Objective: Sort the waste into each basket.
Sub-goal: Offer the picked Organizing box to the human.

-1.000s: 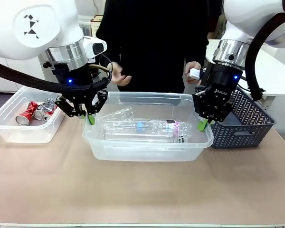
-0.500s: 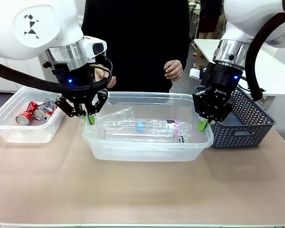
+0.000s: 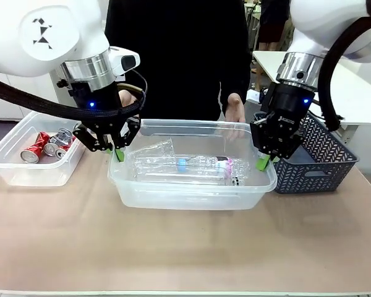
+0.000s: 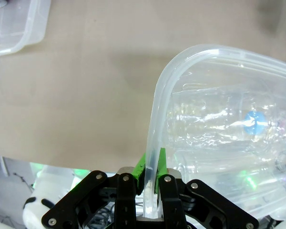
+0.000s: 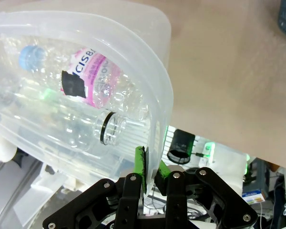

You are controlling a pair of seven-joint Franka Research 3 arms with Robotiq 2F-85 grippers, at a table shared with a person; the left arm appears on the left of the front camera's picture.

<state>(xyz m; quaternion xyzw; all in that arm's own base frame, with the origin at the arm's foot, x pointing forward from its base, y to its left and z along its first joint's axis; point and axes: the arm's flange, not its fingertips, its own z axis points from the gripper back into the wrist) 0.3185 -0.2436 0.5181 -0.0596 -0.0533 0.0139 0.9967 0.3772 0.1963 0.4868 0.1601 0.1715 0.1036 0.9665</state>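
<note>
A large clear tub (image 3: 191, 193) sits mid-table holding several clear plastic bottles (image 3: 185, 166), one with a pink label (image 5: 91, 79). My left gripper (image 3: 118, 154) is shut on the tub's left rim (image 4: 152, 157). On the opposite side, my right gripper (image 3: 263, 162) is shut on the right rim (image 5: 158, 138). A smaller clear tub (image 3: 25, 173) at the far left holds several red-and-silver cans (image 3: 46, 145). A person's hand (image 3: 235, 116) rests at the big tub's far edge.
A dark blue-grey lattice basket (image 3: 318, 162) stands right of the big tub, close behind my right gripper. The person stands at the far side of the table. Bare tabletop (image 3: 185, 247) lies in front of the tubs.
The person's hands have dropped from chest height to the far rim of the large tub. Both grippers and the tub stay where they were.
</note>
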